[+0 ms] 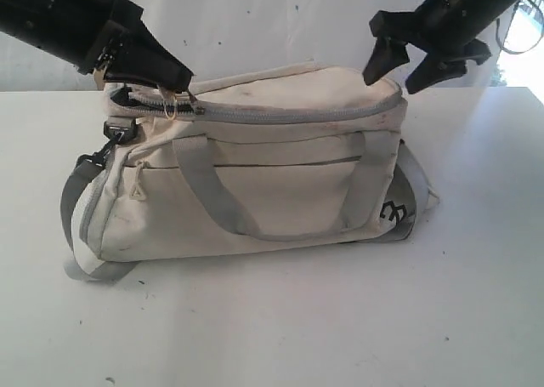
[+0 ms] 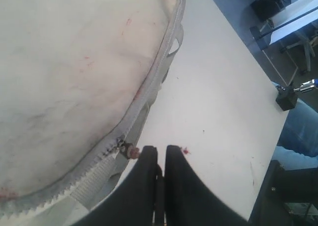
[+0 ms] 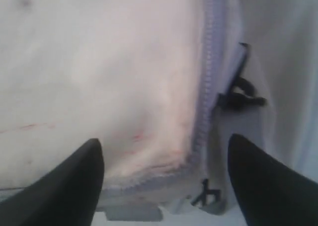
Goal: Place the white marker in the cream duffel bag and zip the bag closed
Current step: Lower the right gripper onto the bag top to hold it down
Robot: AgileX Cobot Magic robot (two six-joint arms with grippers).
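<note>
White tabletop (image 1: 340, 319) carries the cream duffel bag (image 1: 255, 183) on its base, against a pale wall.

The white marker shows in no view. It is probably inside the bag, though nothing confirms that.

The grey zipper (image 1: 289, 115) looks drawn along most of the lid. Its slider (image 1: 195, 108) sits near the left end, with a dark gap just beyond it.

The left gripper (image 1: 174, 79) is closed right beside that slider. Whether it pinches the pull tab I cannot tell.

The right gripper (image 1: 395, 81) hangs above the bag's right end with its jaws spread wide, holding nothing.

**Risks**
- Nothing braces the bag, so a tug on the slider may drag or tip the soft fabric rather than close the last stretch.
- The remaining track curves round the corner, where a slider tends to bind.
- A small tab could slip out of the closed fingers.

**Around and in the way**
- The black clip (image 1: 119, 133) and the grey shoulder strap (image 1: 76, 217) sit just below that corner and could snag the left gripper.
- The grey handles (image 1: 212, 191) droop down the front, clear of the zipper.
- A small black block (image 2: 285, 99) sits at the far tabletop edge, well apart.
</note>
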